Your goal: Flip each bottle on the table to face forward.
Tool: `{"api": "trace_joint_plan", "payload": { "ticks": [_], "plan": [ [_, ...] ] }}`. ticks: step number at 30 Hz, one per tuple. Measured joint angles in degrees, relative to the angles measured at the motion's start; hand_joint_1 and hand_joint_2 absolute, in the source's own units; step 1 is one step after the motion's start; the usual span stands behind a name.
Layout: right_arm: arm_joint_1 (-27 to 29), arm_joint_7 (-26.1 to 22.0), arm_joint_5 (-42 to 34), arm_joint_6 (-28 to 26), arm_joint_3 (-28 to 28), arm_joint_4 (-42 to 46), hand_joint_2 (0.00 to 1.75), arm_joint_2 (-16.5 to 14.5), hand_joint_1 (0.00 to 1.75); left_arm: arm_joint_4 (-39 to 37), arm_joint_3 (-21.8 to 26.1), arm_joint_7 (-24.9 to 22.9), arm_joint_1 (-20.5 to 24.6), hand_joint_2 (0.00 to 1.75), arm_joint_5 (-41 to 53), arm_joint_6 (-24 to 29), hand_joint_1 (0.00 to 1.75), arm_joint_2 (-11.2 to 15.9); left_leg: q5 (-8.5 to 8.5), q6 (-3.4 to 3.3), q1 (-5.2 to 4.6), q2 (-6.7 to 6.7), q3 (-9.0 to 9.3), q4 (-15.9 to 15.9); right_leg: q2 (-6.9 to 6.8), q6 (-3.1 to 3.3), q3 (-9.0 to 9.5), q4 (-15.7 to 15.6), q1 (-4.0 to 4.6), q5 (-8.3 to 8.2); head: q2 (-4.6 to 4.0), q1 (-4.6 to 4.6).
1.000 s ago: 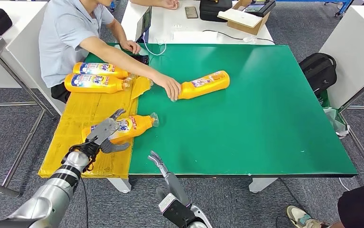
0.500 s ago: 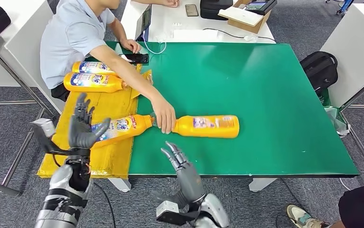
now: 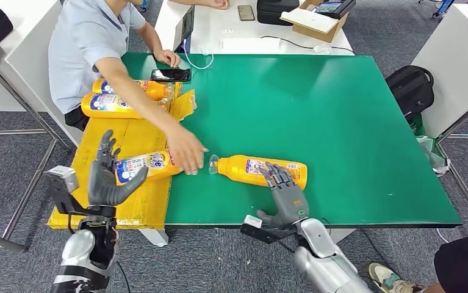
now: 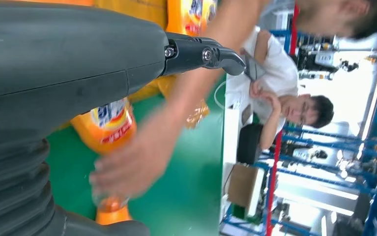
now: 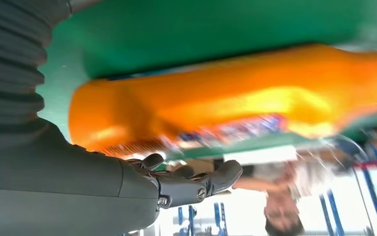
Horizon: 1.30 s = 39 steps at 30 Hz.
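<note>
Your right hand (image 3: 285, 194) reaches over the orange bottle (image 3: 259, 170) lying on its side on the green table (image 3: 353, 134), fingers spread above its base end; whether they touch it you cannot tell; your left hand (image 3: 106, 174) stands raised with fingers spread, holding nothing, beside a second bottle (image 3: 141, 165) on the yellow cardboard (image 3: 106, 137); a person's hand (image 3: 187, 152) rests at that bottle's cap; two more bottles (image 3: 110, 105) lie near the person at the table's far left.
</note>
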State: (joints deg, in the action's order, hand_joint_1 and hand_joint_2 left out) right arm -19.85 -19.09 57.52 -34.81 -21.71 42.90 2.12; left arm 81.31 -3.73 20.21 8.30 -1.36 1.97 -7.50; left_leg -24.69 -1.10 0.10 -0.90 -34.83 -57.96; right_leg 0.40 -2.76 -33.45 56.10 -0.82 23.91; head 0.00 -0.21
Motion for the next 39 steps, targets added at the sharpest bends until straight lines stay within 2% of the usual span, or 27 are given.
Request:
{"api": "trace_joint_plan", "payload": {
  "ticks": [4,8,14,21,24,29,30,33,34,39],
  "plan": [
    [-4.06,1.27,1.62,1.62,0.9,-5.3,1.75,0.1,0.0,-0.05,-2.58,-0.21,0.1,1.75,1.13,1.04,0.0,-0.1,0.0,0.0,0.01,0.04,0.06,-0.01,0.01,0.0,0.01,0.0,0.01,0.0,0.0,-0.01],
    [-6.92,3.38,3.56,0.74,1.0,-9.03,1.75,-0.3,0.0,-0.08,-4.09,-0.1,0.15,1.75,1.85,2.23,0.0,-0.19,0.0,0.0,0.02,0.02,0.07,-0.01,0.01,0.0,0.03,0.01,0.02,0.0,0.0,-0.01],
    [-9.12,7.32,6.1,0.68,1.11,-12.21,1.75,-0.92,0.0,-0.07,-5.55,-0.05,0.12,1.75,2.47,3.16,0.0,-0.23,0.01,0.0,0.01,0.02,0.09,-0.01,0.01,0.0,0.06,0.0,0.01,0.0,0.0,0.0],
    [-10.25,8.34,7.82,0.48,1.24,-13.76,1.75,-1.21,0.0,-0.08,-6.26,0.26,0.11,1.75,3.07,3.72,0.0,-0.25,0.01,0.0,0.01,0.01,0.1,-0.01,0.01,0.0,0.08,0.0,0.01,0.0,0.0,-0.01],
    [-10.86,10.03,7.88,2.69,1.35,-14.34,1.75,-1.42,0.0,-0.09,-6.34,0.29,0.13,1.75,3.26,3.88,0.0,-0.26,0.01,0.0,0.01,0.03,0.13,-0.01,0.01,0.0,0.08,0.0,0.01,0.0,0.0,-0.01],
    [-13.49,14.67,7.34,11.14,2.32,-16.11,1.75,-1.78,0.02,-0.53,-6.92,0.29,0.62,1.75,3.59,3.87,0.0,-0.27,0.0,0.0,0.01,0.06,0.33,-0.01,0.02,0.0,0.19,-0.02,0.01,0.0,0.0,-0.01],
    [-14.09,15.55,7.08,12.98,2.59,-16.57,1.75,-1.83,0.38,-0.74,-7.12,0.29,0.85,1.75,3.63,3.85,0.0,-0.3,0.0,0.0,0.01,0.06,0.39,-0.01,0.02,0.01,0.22,-0.03,0.01,0.0,0.0,-0.01],
    [-15.63,17.37,6.07,18.04,3.58,-17.96,1.75,-1.91,1.67,-1.54,-7.68,0.29,1.7,1.75,3.68,3.68,0.0,-0.44,-0.03,-0.01,0.01,0.05,0.61,0.0,0.02,0.01,0.15,-0.07,0.01,0.02,0.0,0.0],
    [-16.03,17.62,5.73,19.48,3.93,-18.42,1.75,-1.88,1.75,-1.87,-7.88,0.29,2.03,1.75,3.68,3.57,0.0,-0.49,-0.05,-0.02,0.01,0.03,0.7,0.0,0.02,0.01,0.11,-0.1,0.01,0.03,0.0,0.0],
    [-17.2,18.02,4.16,23.24,5.72,-20.3,1.75,-1.43,1.75,-3.55,-8.97,0.29,3.45,1.75,3.71,3.22,0.0,-0.6,-0.06,-0.07,0.0,0.01,0.84,0.0,0.01,-0.01,0.2,-0.16,0.01,0.01,0.0,0.0]
  ]
}}
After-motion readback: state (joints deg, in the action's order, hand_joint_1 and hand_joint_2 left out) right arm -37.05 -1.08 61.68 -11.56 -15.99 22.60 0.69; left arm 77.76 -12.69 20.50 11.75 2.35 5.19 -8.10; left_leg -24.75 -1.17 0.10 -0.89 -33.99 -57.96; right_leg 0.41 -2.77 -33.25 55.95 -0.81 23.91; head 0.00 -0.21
